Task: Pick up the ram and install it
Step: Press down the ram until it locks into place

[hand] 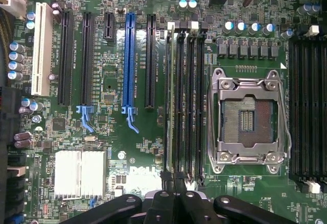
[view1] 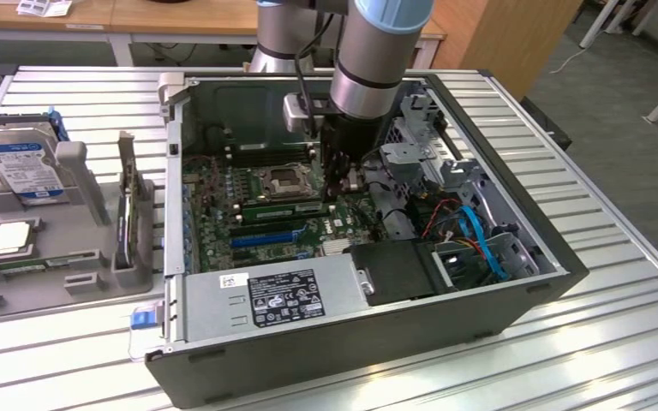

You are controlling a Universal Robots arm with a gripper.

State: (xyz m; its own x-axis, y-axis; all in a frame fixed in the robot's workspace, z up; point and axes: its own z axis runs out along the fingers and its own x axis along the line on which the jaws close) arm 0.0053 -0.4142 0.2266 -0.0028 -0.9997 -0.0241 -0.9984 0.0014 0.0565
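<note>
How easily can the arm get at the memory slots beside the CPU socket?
Probably easily, yes: the case is open on top, the gripper hangs right over the memory slots, and nothing lies across them.

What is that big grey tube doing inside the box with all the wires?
That tube is a robot arm, reaching into an open computer that lies on a metal table. One picture comes from a camera standing nearby. The other comes from a camera on the arm's wrist, looking at the green board inside. The dark claw is shut, close to the long black slots beside an empty square socket. It pinches nothing. On the exterior view's left, a grey tray holds a hard drive and a silver chip.
</note>
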